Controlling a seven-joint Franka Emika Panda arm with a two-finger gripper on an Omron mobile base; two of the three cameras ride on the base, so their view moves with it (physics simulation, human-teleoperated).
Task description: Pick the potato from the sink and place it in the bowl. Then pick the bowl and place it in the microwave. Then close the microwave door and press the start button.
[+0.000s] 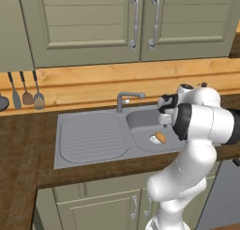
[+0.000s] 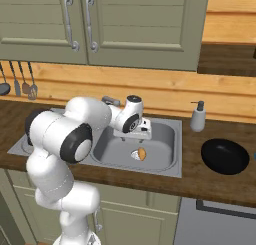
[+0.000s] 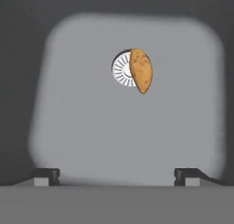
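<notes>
The orange-tan potato (image 3: 140,70) lies on the floor of the sink's basin (image 3: 114,127), resting against the right side of the white drain ring (image 3: 120,68). From the base it shows as a small lump (image 1: 161,138) (image 2: 142,154) in the grey steel sink (image 1: 93,137) (image 2: 167,139). My gripper (image 1: 163,122) (image 2: 133,137) (image 3: 119,175) hangs open above the basin, pointing down, with nothing between its fingertips (image 3: 45,175). The black bowl (image 2: 225,156) sits on the wooden counter right of the sink. The microwave and its door are out of view.
A short grey faucet (image 1: 126,98) stands behind the basin, close to my hand. A grey soap dispenser (image 2: 198,117) is between sink and bowl. Kitchen utensils (image 1: 26,95) hang on the wall at left. Olive cabinet doors (image 1: 136,22) are overhead.
</notes>
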